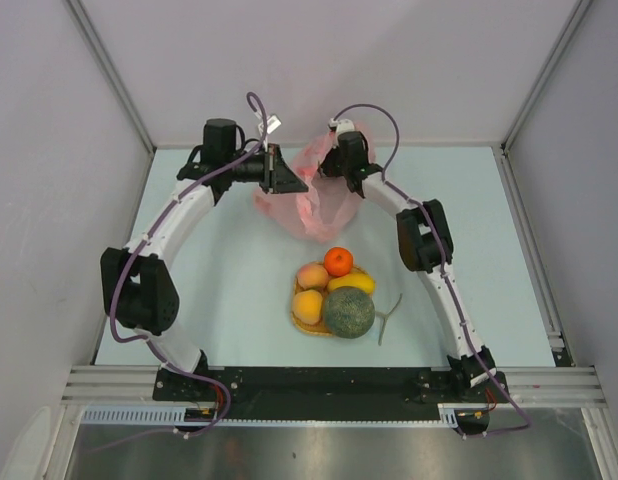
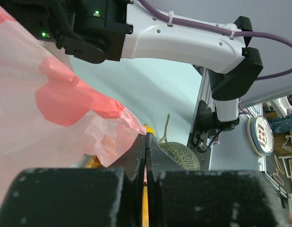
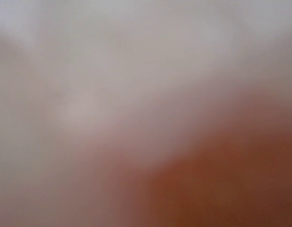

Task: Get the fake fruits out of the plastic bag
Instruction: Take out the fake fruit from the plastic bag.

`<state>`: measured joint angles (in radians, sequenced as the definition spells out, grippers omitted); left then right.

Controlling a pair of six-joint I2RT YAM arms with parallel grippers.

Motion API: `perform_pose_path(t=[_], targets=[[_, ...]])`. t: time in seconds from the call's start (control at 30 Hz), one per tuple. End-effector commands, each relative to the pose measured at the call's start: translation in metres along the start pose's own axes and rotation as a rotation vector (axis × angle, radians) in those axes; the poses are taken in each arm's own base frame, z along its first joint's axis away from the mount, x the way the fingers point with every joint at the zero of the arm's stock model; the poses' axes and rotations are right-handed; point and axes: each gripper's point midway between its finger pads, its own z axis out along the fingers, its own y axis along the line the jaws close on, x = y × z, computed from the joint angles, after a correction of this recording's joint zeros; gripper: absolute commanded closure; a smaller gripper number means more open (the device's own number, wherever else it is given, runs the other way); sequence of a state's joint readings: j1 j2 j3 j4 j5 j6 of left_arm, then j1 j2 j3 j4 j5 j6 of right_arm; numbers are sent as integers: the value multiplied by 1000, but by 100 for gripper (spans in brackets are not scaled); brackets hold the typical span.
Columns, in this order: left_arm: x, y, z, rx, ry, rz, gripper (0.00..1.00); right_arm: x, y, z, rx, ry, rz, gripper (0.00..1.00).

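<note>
— At twelve o'clock from the fake fruits [image 1: 334, 290], what hangs there?
— That thin, translucent pink-red crinkly plastic bag [image 1: 307, 205]. The left gripper [image 2: 145, 141] pinches its edge. The right gripper [image 1: 335, 167] is buried in plastic, so I cannot tell its state.
— And the fruits?
— Grey-green netted melon [image 1: 349, 312], yellow oblong mango [image 1: 353, 283] and a small round orange fruit [image 1: 338, 261] sit with others on the round woven tan mat [image 1: 307, 325], at six o'clock from the bag.
— Which step?
— Emptying looks nearly done, I judge. Next calls for checking the bag for leftovers.

A woven orange mat [image 1: 310, 328] lies on the pale green table [image 1: 219, 260]
</note>
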<state>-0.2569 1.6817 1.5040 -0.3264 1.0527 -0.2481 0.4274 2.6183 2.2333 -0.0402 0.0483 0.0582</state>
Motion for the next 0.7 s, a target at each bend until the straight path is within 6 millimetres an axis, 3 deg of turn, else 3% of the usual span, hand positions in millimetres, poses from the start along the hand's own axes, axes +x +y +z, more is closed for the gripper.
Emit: perform_pose_path(t=[0.0,0.13,0.17,0.23,0.27,0.37,0.4,0.43,0.47,0.5,0.57,0.6,0.63,0.67], targets=[[-6,-21,-6,26,1,76,100,-19,-8,2,44,-46,-32,40],[-6,-18,-7,2,-4,90,100,-29,-3,-7,-14,-48,-43,67],[-5,-15,-6,-3,-3,90,100,-40,-3,-14,-23,-61,-43,71],[-6,-11,-6,-23,-6,92,100,-38,2,-23,-75,-35,-47,78],[-7,-10,-6,-32,-8,98,100,-55,6,-37,-94,-50,-47,80],[-13,-3,-6,-59,-18,116,100,-53,8,-61,-156,-13,-32,83],[-16,1,-6,-75,-22,122,100,-78,14,-82,-196,-45,-19,83],[-18,3,-6,-90,-26,138,100,-80,13,-91,-209,-40,-5,84],[-21,8,-6,-95,-32,145,100,-70,8,-99,-217,-9,26,84],[-23,10,-5,-97,-36,150,100,-91,14,-121,-264,-37,31,84],[-31,14,-4,-111,-51,166,100,-80,17,-142,-301,5,45,84],[-31,20,-2,-116,-49,161,100,-80,21,-153,-335,14,47,84],[-33,22,-1,-120,-49,167,100,-96,25,-175,-356,-10,40,83],[-39,23,-2,-134,-57,180,100,-89,33,-188,-393,19,39,83]])
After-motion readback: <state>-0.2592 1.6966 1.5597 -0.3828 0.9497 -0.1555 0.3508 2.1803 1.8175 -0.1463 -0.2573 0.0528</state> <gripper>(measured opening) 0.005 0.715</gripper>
